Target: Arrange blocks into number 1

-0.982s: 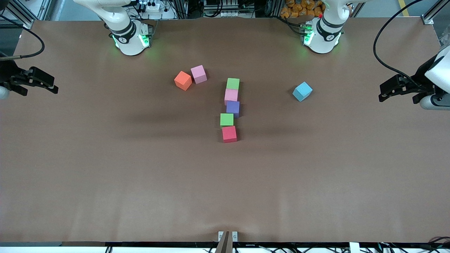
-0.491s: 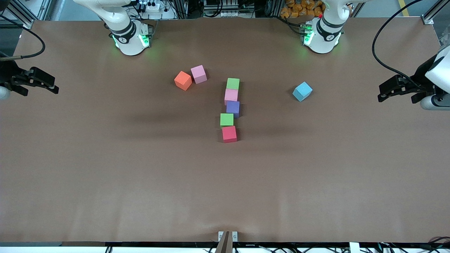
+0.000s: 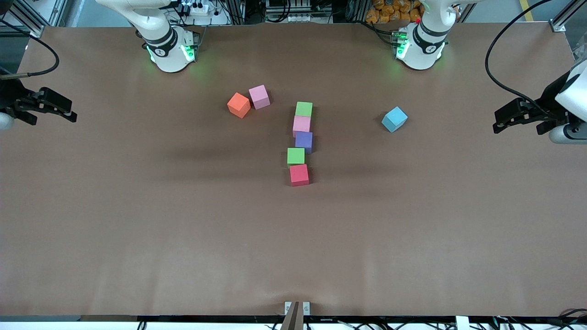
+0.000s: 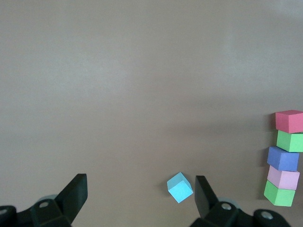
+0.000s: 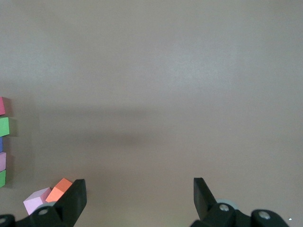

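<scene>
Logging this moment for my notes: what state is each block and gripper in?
Column of five blocks: lined up, touching, slightly staggered.
Loose pink cube: against the orange cube.
Light blue cube: alone, turned.
Left gripper: open, holding nothing.
Right gripper: open, holding nothing.

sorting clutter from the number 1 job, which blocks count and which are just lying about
Part of the job, in one line mid-table:
- green block, farthest from the front camera
- pale pink block
- purple block
- second green block
- red block, nearest

Just lying about:
- orange cube
- pink cube beside it
- light blue cube
</scene>
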